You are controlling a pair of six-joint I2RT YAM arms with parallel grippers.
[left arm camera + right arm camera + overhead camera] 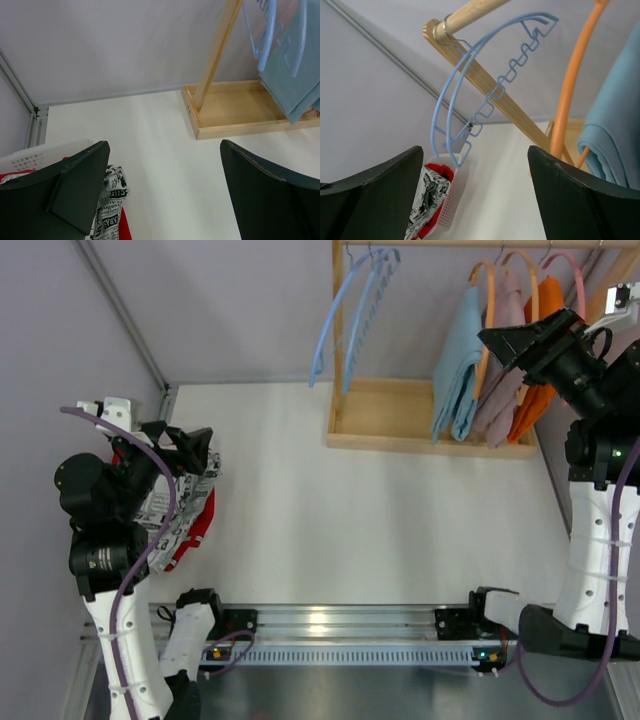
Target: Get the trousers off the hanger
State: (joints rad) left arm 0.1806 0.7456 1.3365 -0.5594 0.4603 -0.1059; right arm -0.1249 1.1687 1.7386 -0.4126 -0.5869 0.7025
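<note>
Light blue trousers (458, 365) hang on an orange hanger (486, 300), with dusty mauve trousers (505, 360) and orange trousers (540, 370) beside them on the wooden rack (420, 425). Two bare blue hangers (352, 310) hang at the rack's left. Red trousers (195, 525) and white black-print trousers (170, 505) lie in a white basket at the left. My left gripper (198, 452) is open and empty above that basket. My right gripper (505, 343) is open and empty, high by the hanging trousers; the blue cloth (615, 125) and orange hanger (572, 90) show by its fingertips.
The white basket (45, 152) sits against the left wall. The rack's wooden base tray (240, 110) stands at the back of the white table (370, 530). A metal rail (340, 625) with the arm bases runs along the near edge.
</note>
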